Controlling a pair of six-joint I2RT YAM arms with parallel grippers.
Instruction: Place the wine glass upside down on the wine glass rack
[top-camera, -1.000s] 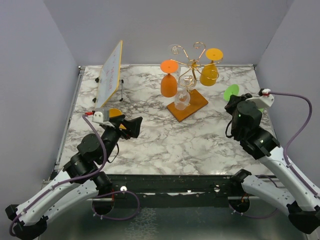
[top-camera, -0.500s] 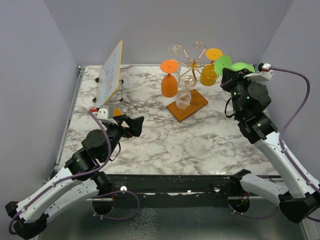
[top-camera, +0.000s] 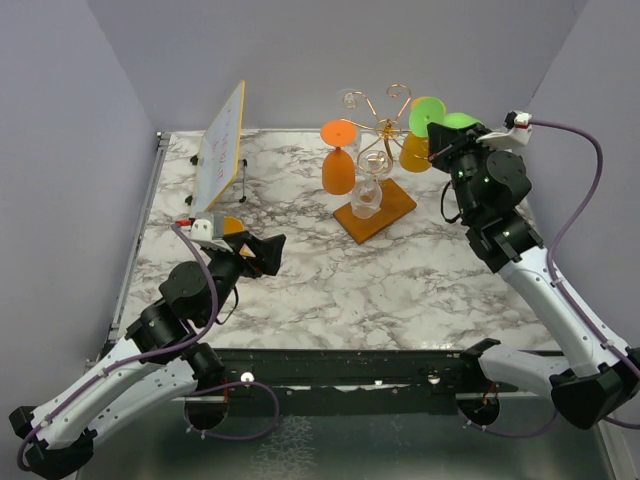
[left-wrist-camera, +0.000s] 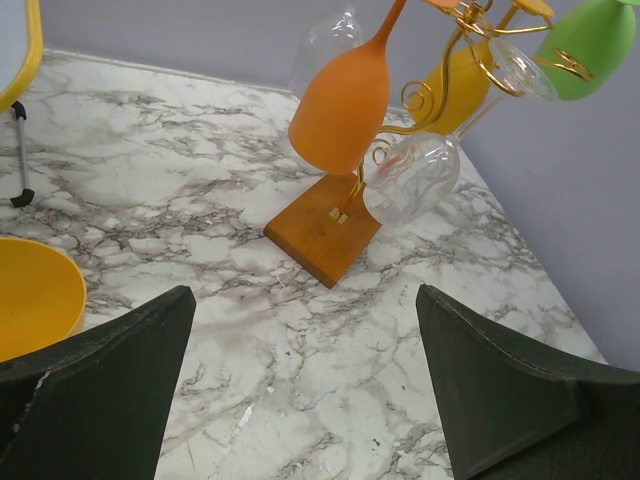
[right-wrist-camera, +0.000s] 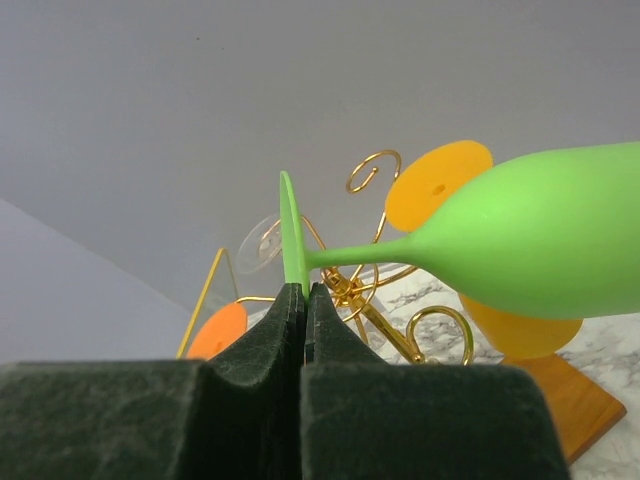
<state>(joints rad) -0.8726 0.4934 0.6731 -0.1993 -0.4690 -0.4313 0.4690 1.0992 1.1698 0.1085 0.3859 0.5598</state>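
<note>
The green wine glass (top-camera: 460, 122) is held lying sideways in the air, its flat foot (top-camera: 427, 115) next to the right arms of the wine glass rack (top-camera: 378, 125). The rack is gold wire on a brown wooden base (top-camera: 375, 210). My right gripper (top-camera: 441, 142) is shut on the edge of the glass's foot (right-wrist-camera: 291, 235); the bowl (right-wrist-camera: 545, 235) points right, with the gold curls (right-wrist-camera: 375, 290) just behind. My left gripper (top-camera: 268, 250) is open and empty, well above the marble, facing the rack base (left-wrist-camera: 322, 225).
An orange glass (top-camera: 338, 165), an amber glass (top-camera: 418, 150) and two clear glasses (top-camera: 364, 195) hang upside down on the rack. A tilted whiteboard (top-camera: 220, 145) stands at the back left. A yellow cup (left-wrist-camera: 35, 295) lies beside my left gripper.
My right arm has lifted the green glass from the table's right side, up and left to the rack's right arms. The left arm has barely moved.
</note>
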